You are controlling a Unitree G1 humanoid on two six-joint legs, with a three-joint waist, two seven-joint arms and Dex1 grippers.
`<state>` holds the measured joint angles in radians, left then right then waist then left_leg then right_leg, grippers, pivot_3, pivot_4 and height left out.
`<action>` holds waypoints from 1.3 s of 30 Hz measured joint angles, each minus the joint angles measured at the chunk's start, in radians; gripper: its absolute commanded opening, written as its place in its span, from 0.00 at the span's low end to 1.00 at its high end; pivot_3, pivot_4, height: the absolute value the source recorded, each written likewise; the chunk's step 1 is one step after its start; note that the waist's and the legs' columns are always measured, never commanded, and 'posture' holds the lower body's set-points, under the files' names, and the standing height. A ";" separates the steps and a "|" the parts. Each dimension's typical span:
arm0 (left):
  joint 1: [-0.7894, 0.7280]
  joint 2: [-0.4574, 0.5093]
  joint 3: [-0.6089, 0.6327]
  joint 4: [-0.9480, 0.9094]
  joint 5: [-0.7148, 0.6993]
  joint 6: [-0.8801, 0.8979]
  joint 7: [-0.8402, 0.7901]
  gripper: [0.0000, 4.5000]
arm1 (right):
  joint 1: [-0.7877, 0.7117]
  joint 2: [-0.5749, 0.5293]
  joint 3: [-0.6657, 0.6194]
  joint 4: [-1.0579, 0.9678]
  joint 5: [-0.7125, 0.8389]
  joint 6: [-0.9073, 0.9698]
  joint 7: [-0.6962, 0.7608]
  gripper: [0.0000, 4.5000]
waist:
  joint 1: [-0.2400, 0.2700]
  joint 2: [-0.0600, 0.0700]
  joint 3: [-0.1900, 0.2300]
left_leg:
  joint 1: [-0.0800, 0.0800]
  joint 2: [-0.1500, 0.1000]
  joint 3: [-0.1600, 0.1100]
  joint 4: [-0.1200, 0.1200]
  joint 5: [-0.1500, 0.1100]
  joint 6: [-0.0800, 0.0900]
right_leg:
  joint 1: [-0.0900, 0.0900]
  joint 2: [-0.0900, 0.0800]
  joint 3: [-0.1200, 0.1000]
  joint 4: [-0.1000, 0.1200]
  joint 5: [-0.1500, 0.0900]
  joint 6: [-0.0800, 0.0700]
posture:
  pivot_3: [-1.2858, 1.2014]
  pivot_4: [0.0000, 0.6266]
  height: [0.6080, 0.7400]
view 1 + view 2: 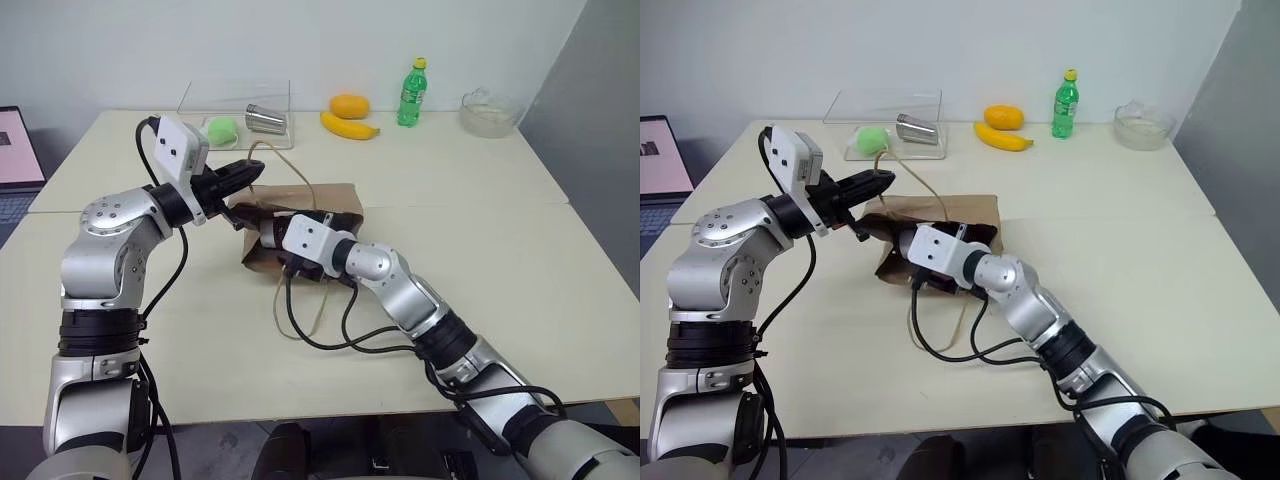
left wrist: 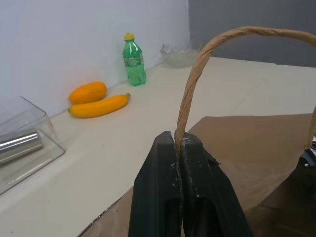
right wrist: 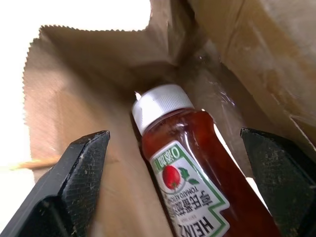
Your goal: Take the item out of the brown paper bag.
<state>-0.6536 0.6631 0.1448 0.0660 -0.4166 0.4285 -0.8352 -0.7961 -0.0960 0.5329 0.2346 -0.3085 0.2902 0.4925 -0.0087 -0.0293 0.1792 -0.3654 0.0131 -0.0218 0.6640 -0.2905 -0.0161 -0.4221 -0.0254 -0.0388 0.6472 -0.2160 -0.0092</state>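
We see a laptop [image 1: 18,150] at the left edge of the pale tabletop [image 1: 480,300], below a white wall. Along the far edge stand a clear box [image 1: 240,110], two yellow fruits [image 1: 350,115], a green bottle [image 1: 411,93] and a glass bowl [image 1: 490,112]. The left end effector [image 1: 243,172] pinches a cord handle [image 2: 197,64] of the brown paper bag [image 1: 335,195]. The right end effector [image 3: 177,163], spread wide, is in the bag's mouth, flanking the ketchup bottle [image 3: 192,173] lying inside. Bare tabletop lies to the right.

light: bright, even, indoor | shadows: soft under arms on table [image 1: 480,200] | glare: blown-out white at bag mouth [image 3: 89,15] | blur: slight
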 measured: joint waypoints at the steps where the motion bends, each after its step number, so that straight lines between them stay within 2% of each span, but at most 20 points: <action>1: 0.000 0.000 0.000 0.000 -0.001 0.000 0.000 0.00 | -0.011 -0.009 0.004 0.011 -0.019 -0.012 0.000 0.99 | 0.000 0.000 0.000 | 0.000 0.000 0.000 0.000 0.000 0.000 | 0.000 0.000 0.000 0.000 0.000 0.000 | 0.52 0.24 1.00; 10: 0.002 0.000 0.001 -0.005 -0.004 0.004 0.009 0.00 | -0.121 -0.011 0.144 0.239 -0.224 -0.161 -0.057 0.99 | -0.019 0.000 0.000 | 0.000 0.000 0.000 -0.001 0.000 0.000 | -0.001 0.002 0.000 0.000 0.000 0.000 | 0.52 0.24 1.00; 24: 0.019 0.001 0.001 -0.023 -0.015 0.027 0.016 0.00 | -0.290 0.069 0.157 0.594 -0.308 -0.270 -0.077 0.99 | -0.020 0.000 0.000 | 0.000 0.001 0.000 -0.001 0.000 0.000 | -0.001 0.001 0.000 0.000 0.000 0.000 | 0.52 0.24 1.00; 26: 0.019 0.001 0.001 -0.024 -0.015 0.027 0.016 0.00 | -0.315 0.083 0.155 0.641 -0.308 -0.282 -0.078 0.91 | -0.020 0.000 0.000 | 0.000 0.001 0.000 -0.001 0.000 0.000 | -0.001 0.001 0.000 0.000 0.000 0.000 | 0.52 0.24 1.00; 30: 0.024 0.001 0.001 -0.027 -0.013 0.026 0.019 0.00 | -0.349 0.100 0.149 0.710 -0.306 -0.305 -0.079 0.66 | -0.020 0.000 0.000 | 0.000 0.001 0.000 -0.001 0.000 0.000 | -0.001 0.001 0.000 0.001 0.000 0.000 | 0.52 0.24 1.00; 36: 0.034 0.005 0.001 -0.029 -0.009 0.024 0.019 0.00 | -0.346 0.083 0.127 0.693 -0.297 -0.340 -0.065 0.62 | -0.020 0.000 0.000 | 0.000 0.001 0.000 -0.001 0.000 0.000 | -0.001 0.001 0.000 0.001 0.000 0.000 | 0.52 0.24 1.00; 39: 0.034 0.009 0.001 -0.030 -0.008 0.024 0.021 0.00 | -0.311 0.043 0.109 0.593 -0.285 -0.353 -0.020 0.53 | -0.020 0.000 0.000 | 0.000 0.001 0.000 -0.001 0.000 0.000 | -0.001 0.001 0.000 0.000 0.000 0.000 | 0.52 0.24 1.00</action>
<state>-0.6195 0.6716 0.1459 0.0359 -0.4246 0.4527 -0.8146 -1.1071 -0.0526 0.6415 0.8281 -0.5938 -0.0631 0.4727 -0.0284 -0.0292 0.1793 -0.3655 0.0145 -0.0220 0.6631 -0.2906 -0.0161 -0.4227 -0.0246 -0.0386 0.6473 -0.2159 -0.0095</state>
